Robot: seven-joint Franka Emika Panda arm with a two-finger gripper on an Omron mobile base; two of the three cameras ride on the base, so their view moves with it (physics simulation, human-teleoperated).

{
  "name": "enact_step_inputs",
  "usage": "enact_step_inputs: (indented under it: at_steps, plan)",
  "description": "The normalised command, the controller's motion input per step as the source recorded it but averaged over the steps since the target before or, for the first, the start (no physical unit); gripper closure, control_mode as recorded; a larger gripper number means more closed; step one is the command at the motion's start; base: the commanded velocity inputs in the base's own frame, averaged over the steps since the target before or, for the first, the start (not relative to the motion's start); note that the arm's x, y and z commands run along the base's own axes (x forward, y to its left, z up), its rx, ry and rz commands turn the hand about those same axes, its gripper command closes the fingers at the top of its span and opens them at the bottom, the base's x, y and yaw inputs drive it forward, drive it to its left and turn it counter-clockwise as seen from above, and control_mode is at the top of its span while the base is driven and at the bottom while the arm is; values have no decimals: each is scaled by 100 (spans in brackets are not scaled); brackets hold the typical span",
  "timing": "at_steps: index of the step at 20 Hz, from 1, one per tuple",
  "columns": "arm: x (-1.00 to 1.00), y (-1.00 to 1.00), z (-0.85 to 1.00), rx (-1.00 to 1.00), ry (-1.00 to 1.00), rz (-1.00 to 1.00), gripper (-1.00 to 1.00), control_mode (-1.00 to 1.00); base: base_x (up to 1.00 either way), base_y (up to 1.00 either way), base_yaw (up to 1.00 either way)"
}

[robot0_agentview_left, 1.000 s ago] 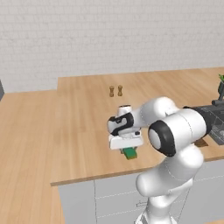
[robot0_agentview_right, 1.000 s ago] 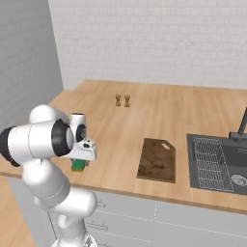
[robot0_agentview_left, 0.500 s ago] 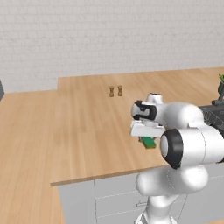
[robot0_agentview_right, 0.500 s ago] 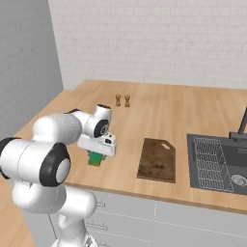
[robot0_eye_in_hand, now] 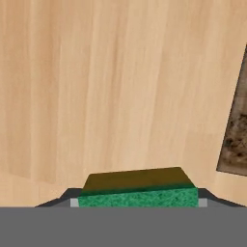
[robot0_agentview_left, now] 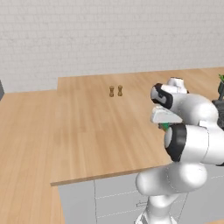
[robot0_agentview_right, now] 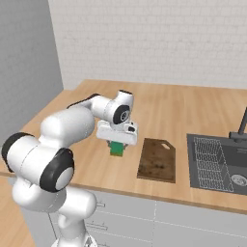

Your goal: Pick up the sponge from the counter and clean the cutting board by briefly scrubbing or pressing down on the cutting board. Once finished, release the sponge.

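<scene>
- On your left in the right base view, the white arm reaches over the light wood surface (robot0_agentview_right: 164, 103), its tool (robot0_agentview_right: 117, 146) pointing down.
- You see the tool pinching the green sponge (robot0_agentview_right: 116, 148) between its fingers, held above the surface; the hand view shows the sponge (robot0_eye_in_hand: 138, 190) seated at the tips.
- Just to the right lies the dark brown cutting board (robot0_agentview_right: 157, 159), apart from the sponge.
- Farther right sits the dark grey sink (robot0_agentview_right: 217, 164).

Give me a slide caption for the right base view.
End effector carries the sponge above the counter, just short of the cutting board.
</scene>
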Motion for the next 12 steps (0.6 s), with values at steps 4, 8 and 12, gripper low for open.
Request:
enact_step_inputs:
  at_steps: [4, 8, 12]
  plan:
    - [21, -62, -2, 0, 2, 3, 100, -100, 0, 0, 0]
    - [35, -9, -18, 0, 2, 1, 100, -100, 0, 0, 0]
    - [9, -4, 0, -5, -1, 0, 100, -100, 0, 0, 0]
